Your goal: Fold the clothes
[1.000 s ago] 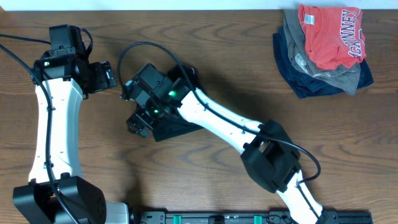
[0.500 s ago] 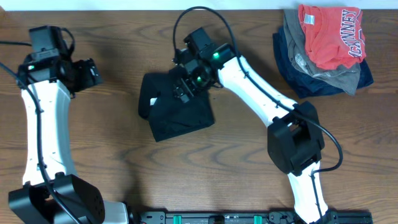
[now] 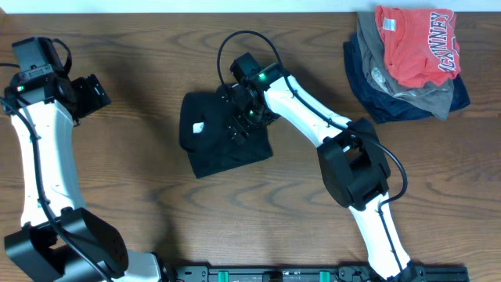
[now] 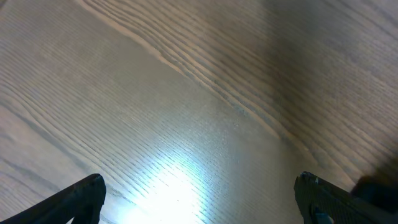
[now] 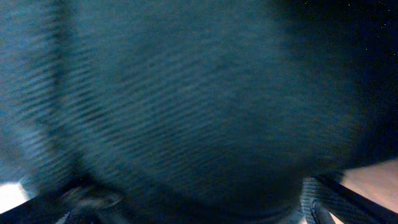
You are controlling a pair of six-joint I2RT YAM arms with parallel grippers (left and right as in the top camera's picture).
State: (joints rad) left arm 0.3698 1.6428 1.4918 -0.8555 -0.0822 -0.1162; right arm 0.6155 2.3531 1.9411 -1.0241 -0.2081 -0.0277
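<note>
The black garment (image 3: 215,145) lies folded into a compact, roughly square bundle at the table's middle, with a small white mark (image 3: 199,128) on its left part. My right gripper (image 3: 241,117) is low over the bundle's upper right part. In the right wrist view dark cloth (image 5: 199,93) fills the frame, and the right gripper (image 5: 199,193) has its fingers wide apart with the cloth bulging between them. My left gripper (image 3: 92,90) is far left over bare wood, open and empty, as the left wrist view (image 4: 199,183) also shows.
A pile of other clothes sits at the back right corner: a red shirt with white lettering (image 3: 415,43) on top of grey (image 3: 407,90) and navy (image 3: 376,102) garments. The wooden table (image 3: 156,211) surrounds the bundle.
My right gripper swept from the bundle's left side to its upper right, then settled down a little onto it. The left arm drew back further left. The bundle shifted slightly.
</note>
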